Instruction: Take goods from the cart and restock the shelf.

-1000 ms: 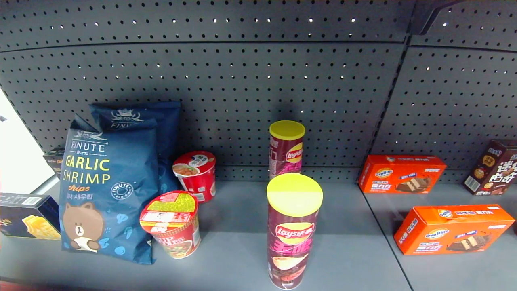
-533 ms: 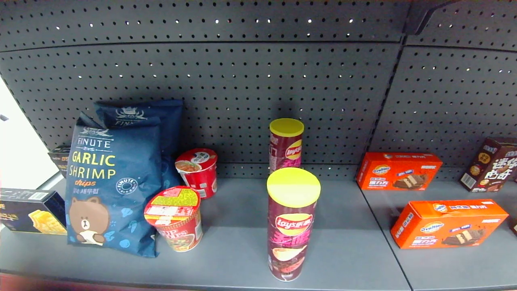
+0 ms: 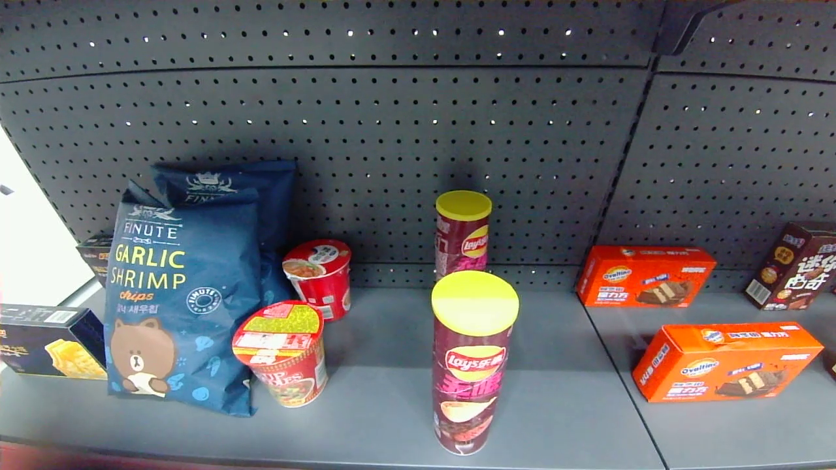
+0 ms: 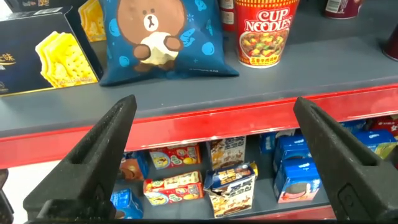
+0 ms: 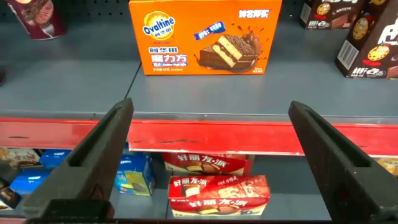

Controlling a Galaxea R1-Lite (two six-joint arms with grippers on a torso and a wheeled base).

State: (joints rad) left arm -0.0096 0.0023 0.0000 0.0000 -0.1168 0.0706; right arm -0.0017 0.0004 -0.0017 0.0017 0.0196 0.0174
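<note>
I have both arms parked low in front of the shelf (image 3: pixel 392 418), and neither is carrying anything. The left gripper (image 4: pixel 214 102) has its two black fingers spread wide with nothing between them, and the right gripper (image 5: pixel 211 104) is spread just as wide and just as bare. Through the left wrist camera I look between the fingers at the red front edge (image 4: pixel 205 121) of the shelf. The front chip bag (image 4: pixel 165 37) and the front noodle cup (image 4: pixel 264 31) stand on the grey board above that edge, and a dark cracker box (image 4: pixel 37 56) sits just beside the bag. From the head camera the stock starts at my left with the cracker box, then the front chip bag with a rear chip bag (image 3: pixel 228 189) behind it, and a rear noodle cup (image 3: pixel 318 279) behind the front one. Next are two yellow-lidded cans, the near can (image 3: pixel 471 365) upright toward the front edge and the far can (image 3: pixel 462 234) upright against the pegboard back (image 3: pixel 392 130). Past a seam in the board lie the front orange box (image 3: pixel 725 362) and the rear orange box (image 3: pixel 643 277). A brown box (image 3: pixel 793 267) stands at the far right, tilted I think, though the frame edge cuts it. The right wrist camera faces the front orange box across the red edge, with red snack boxes (image 5: pixel 217 186) on the level below.
</note>
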